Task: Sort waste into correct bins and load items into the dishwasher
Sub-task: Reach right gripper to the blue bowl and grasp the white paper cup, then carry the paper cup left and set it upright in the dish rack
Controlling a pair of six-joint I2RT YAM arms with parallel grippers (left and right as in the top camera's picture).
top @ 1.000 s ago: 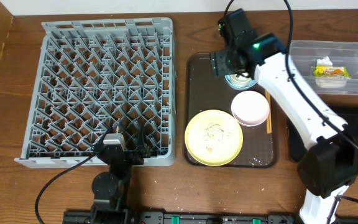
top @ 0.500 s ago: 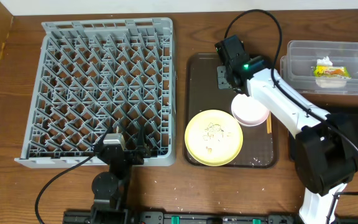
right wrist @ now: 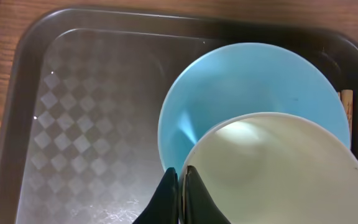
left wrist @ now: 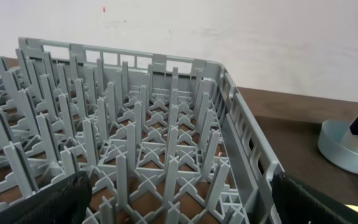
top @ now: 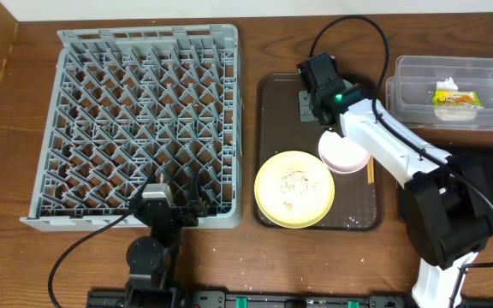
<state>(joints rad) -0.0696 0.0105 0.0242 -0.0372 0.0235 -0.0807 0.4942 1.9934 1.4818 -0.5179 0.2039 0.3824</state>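
Wrapper (top: pixel 456 98) with yellow-green print (lettering too small to read) lies in the clear tub (top: pixel 418 62) at the bench's (top: pixel 7 257) far right. On the dark brown tray (right wrist: pixel 73 124), the right fingers (right wrist: pixel 168 196) are clamped together on the rim of the cream bowl in the light blue bowl (right wrist: pixel 247 87), just beside the pale pink bowl (right wrist: pixel 272 174). The left fingers (left wrist: pixel 55 202) stand wide apart over the grey dish rack (left wrist: pixel 166 124).
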